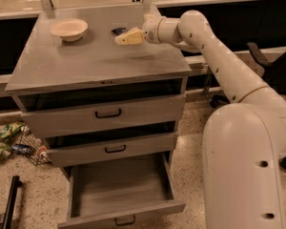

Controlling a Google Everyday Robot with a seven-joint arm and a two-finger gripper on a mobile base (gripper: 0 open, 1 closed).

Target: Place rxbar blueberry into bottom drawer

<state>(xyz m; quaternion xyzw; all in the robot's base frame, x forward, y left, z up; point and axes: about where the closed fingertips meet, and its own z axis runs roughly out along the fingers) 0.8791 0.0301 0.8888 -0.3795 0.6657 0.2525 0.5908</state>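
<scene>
The rxbar blueberry (117,31) is a small dark blue bar lying on the grey cabinet top (95,61), toward the back and right of the bowl. Only its left end shows; the rest is hidden behind my gripper (127,37). The gripper reaches in from the right on the white arm and hangs low over the top, right at the bar. The bottom drawer (119,182) is pulled out, with a plain grey inside and nothing in it.
A cream round bowl (69,29) stands at the back left of the cabinet top. The two upper drawers (107,113) are slightly ajar. Crumpled wrappers (7,140) lie on the floor at left. A black office chair (271,66) stands at right.
</scene>
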